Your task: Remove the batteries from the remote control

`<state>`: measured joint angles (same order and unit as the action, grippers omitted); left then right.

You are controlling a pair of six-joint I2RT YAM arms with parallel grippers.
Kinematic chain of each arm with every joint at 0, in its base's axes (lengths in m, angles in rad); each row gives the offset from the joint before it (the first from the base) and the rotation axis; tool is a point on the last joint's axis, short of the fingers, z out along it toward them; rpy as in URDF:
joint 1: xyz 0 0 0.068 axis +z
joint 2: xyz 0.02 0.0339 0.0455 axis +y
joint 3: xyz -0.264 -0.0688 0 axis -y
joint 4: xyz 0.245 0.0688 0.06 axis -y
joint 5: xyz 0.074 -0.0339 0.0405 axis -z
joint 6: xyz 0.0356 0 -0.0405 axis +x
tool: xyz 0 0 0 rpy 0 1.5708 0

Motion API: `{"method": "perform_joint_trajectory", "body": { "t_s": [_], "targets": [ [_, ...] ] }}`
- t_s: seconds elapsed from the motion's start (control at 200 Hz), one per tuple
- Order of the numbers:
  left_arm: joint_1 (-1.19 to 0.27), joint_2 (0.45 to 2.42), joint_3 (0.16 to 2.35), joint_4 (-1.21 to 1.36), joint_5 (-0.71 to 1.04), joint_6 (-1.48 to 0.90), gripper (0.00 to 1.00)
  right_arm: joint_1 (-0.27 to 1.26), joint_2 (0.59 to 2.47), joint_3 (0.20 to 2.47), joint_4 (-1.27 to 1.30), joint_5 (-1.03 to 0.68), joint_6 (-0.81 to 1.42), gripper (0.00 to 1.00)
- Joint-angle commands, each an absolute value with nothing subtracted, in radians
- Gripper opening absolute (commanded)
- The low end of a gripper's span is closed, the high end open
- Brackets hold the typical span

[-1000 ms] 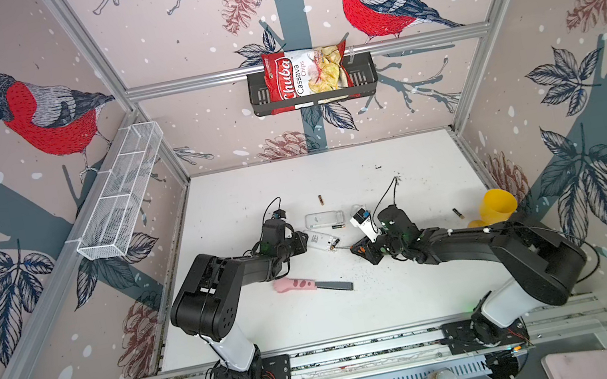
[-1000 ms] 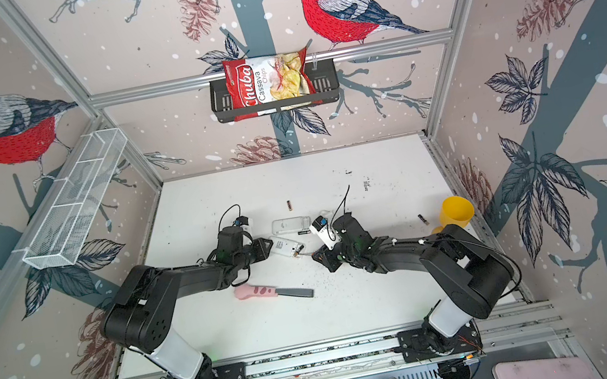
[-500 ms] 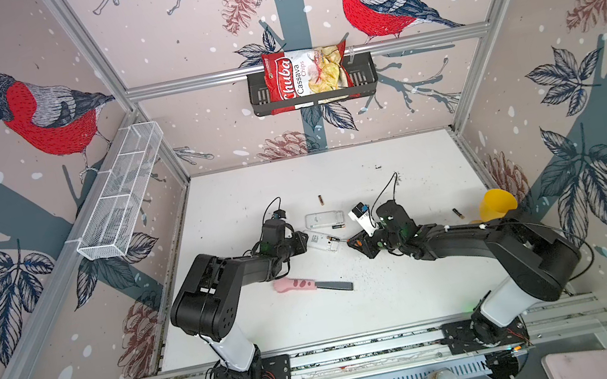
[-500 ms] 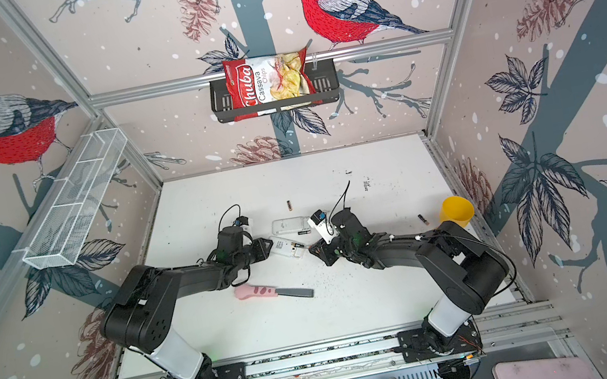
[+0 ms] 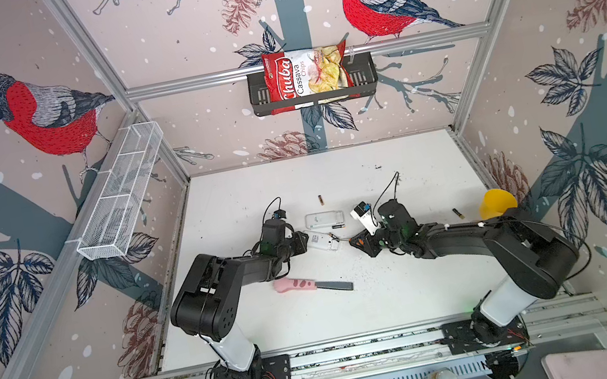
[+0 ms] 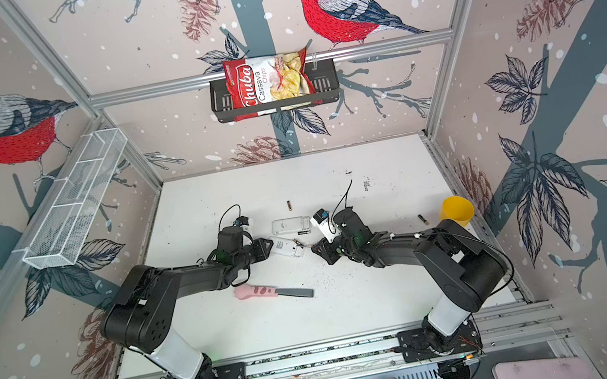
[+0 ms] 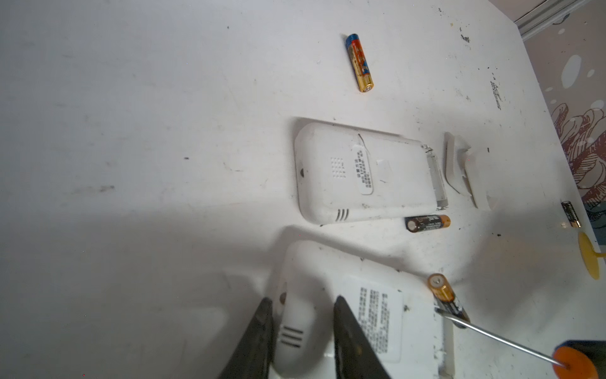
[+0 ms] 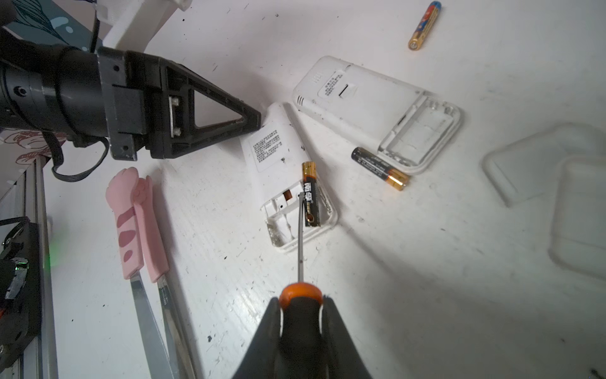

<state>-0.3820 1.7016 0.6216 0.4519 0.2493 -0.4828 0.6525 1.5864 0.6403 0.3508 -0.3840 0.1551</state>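
Top views: left gripper (image 5: 301, 241) clamped on one end of the remote (image 5: 321, 241) mid-table, right gripper (image 5: 356, 241) facing its open end. Second remote (image 5: 324, 219) just behind, three loose batteries (image 5: 338, 226) scattered, tweezers (image 5: 295, 284) in front, yellow cup (image 5: 498, 202) at the right edge, well apart

Left wrist: jaws either side of the remote's rounded end. Last battery (image 7: 446, 295) is tilted, gold end up out of the bay, with the screwdriver (image 7: 575, 364) shaft touching it

Right wrist: right gripper (image 8: 301, 328) closed on the screwdriver handle, tip against the battery in the bay, other slot empty

Handling: the cell looks light, rigid and smooth, so it will likely roll once free. Lever at the raised end or pinch mid-body. The shell looks slick and probably needs the clamp. In the way: the bay wall, and the second remote plus one loose cell just beside
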Motion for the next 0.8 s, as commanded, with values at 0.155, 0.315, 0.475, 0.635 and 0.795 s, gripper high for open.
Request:
{"method": "perform_joint_trajectory", "body": {
  "t_s": [0.155,0.315,0.475,0.635,0.795],
  "targets": [
    [-0.383,1.705,0.621,0.394,0.265,-0.478,0.31,0.64,1.558,0.633,0.364,-0.327,0.158,0.0],
    [-0.383,1.702,0.619,0.393,0.265,-0.478,0.31,0.638,1.55,0.63,0.362,-0.325,0.158,0.0],
    [-0.383,1.696,0.617,0.393,0.261,-0.477,0.31,0.638,1.55,0.629,0.369,-0.328,0.16,0.0],
    [-0.383,1.681,0.611,0.398,0.264,-0.478,0.39,0.628,1.534,0.629,0.372,-0.324,0.166,0.0],
    [-0.383,1.63,0.588,0.41,0.238,-0.483,0.69,0.613,1.5,0.623,0.379,-0.272,0.186,0.0]
  ]
}}
